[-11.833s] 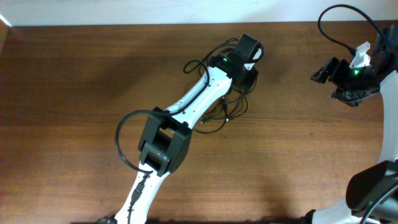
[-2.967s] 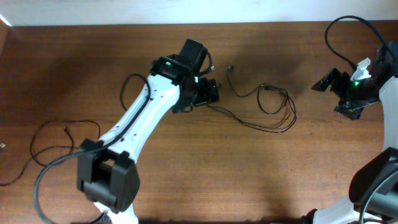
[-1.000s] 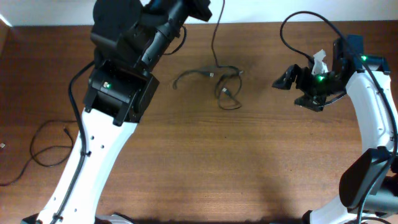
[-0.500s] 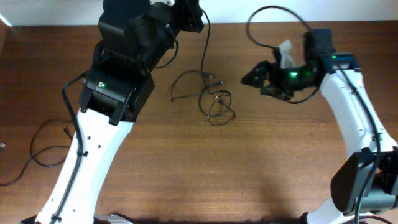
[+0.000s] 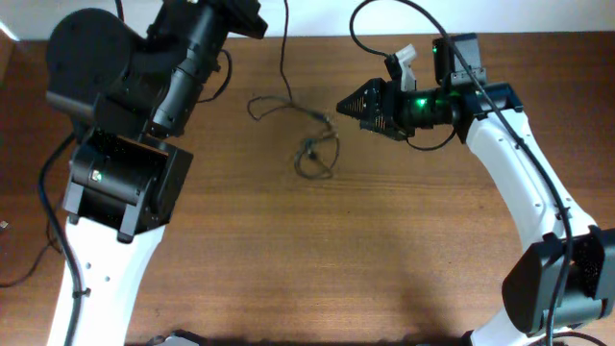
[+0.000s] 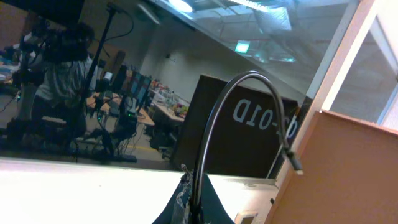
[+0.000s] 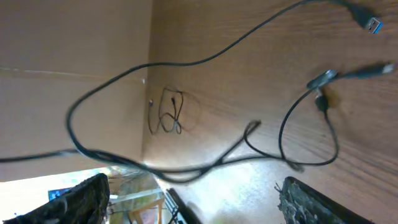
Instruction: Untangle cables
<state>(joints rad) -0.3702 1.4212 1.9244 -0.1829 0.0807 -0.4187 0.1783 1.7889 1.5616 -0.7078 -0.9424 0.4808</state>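
Two arms work over a wooden counter (image 5: 413, 279). The left hand (image 6: 188, 208), raised near the counter's far edge, is clamped shut on the held cable (image 6: 214, 118), which arches up from its fingertips and ends in a small plug. In the overhead view this strand runs down toward the cables (image 5: 309, 147), which hang in loose loops above the counter's middle. The right hand (image 5: 346, 102) hovers just beside those loops, pointing at them — its fingers (image 7: 87, 199) stand wide apart, nothing between them.
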